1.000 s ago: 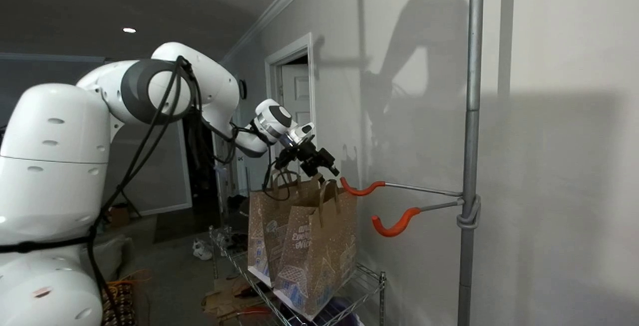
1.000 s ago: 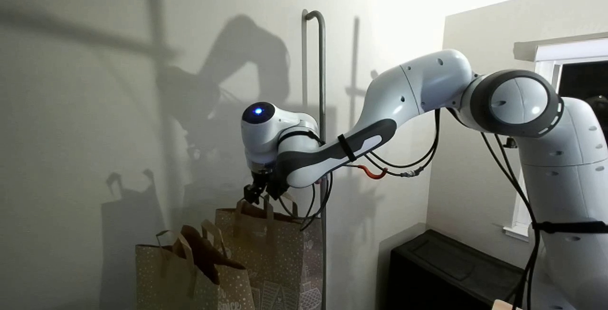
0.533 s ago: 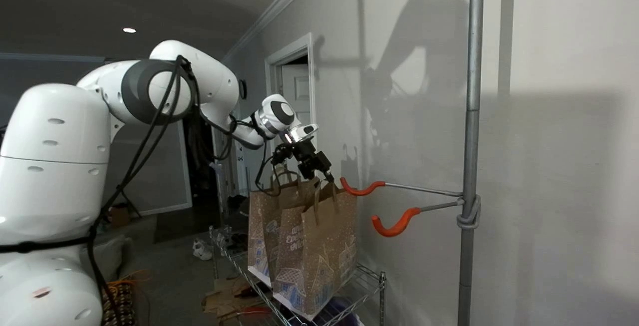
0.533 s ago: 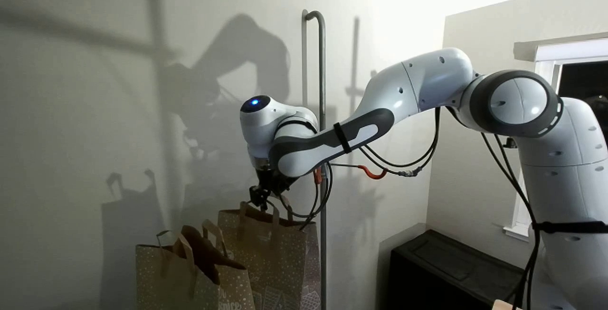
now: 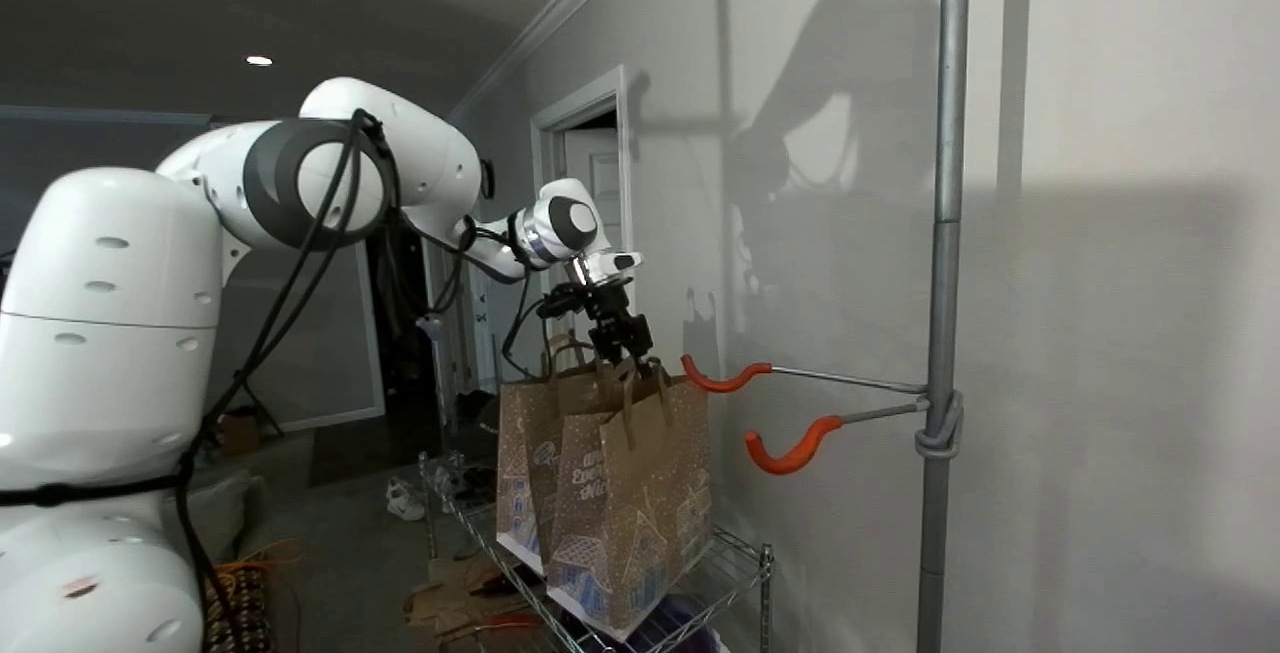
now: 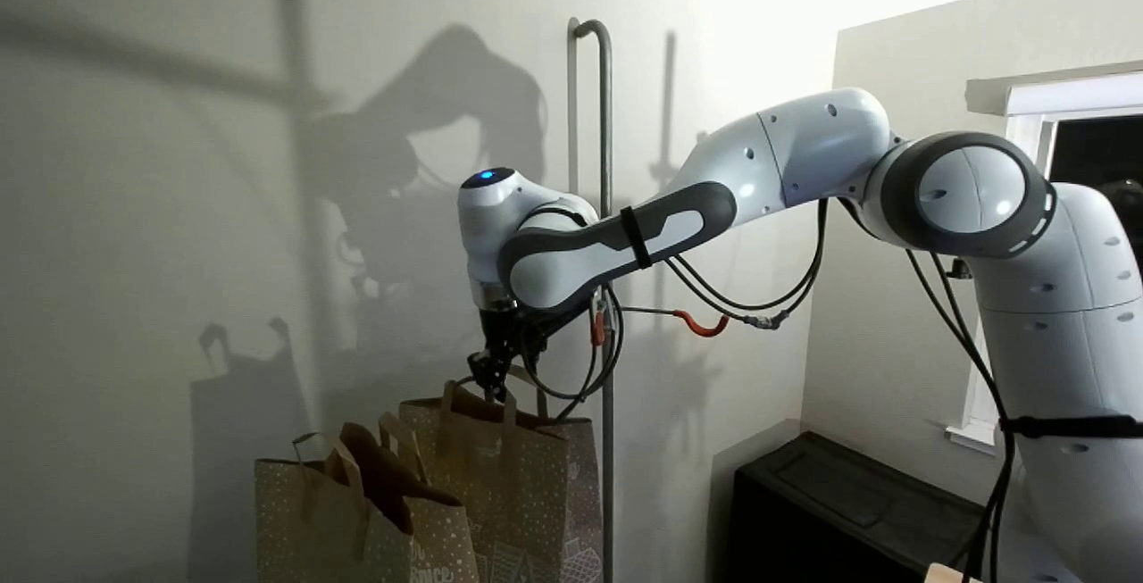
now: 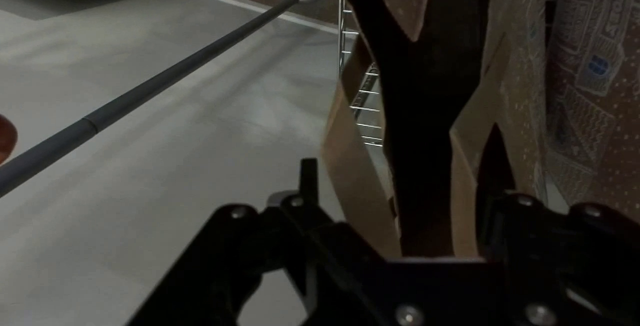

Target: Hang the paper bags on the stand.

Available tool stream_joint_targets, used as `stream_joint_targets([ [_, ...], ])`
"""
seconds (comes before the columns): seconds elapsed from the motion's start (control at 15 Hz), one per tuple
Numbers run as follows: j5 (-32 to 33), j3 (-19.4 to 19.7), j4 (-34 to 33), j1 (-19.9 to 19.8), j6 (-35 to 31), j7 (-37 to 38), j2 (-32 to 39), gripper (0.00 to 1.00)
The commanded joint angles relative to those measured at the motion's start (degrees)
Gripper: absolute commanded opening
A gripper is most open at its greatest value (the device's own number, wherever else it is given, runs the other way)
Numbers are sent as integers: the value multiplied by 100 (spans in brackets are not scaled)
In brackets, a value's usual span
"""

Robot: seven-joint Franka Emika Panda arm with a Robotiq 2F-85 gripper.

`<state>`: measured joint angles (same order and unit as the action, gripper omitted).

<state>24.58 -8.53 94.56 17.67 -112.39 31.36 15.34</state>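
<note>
Tool (image 7: 406, 183) spread wide, gripping nothing, at handles (image 7: 358, 186) of paper bag (image 5: 660, 493). Stand (image 5: 943, 293) approx. 2 o'clock from it in ext. view.

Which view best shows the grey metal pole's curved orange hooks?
An exterior view: both curved orange hooks show whole, unobstructed. Thin black cables crowd them in an exterior view too. Wrist view: only a reddish sliver, possibly one.

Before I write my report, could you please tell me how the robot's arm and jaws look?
The arm is white and rounded, with dark grey bands. Black cables run along it, black straps wrap it, and a blue light glows near the wrist. In the wrist view, the jaws are black, with round metal screws.
</note>
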Motion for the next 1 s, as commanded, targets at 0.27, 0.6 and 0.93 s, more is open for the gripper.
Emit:
stream_joint_targets([
  [0.27, -644, 63, -213, -101, 256, -536, 27, 15],
  [0.6, -824, 96, -163, -134, 275, -647, 4, 1],
  [0.93, -935, 134, 76, -215, 819, -683, -430, 6],
])
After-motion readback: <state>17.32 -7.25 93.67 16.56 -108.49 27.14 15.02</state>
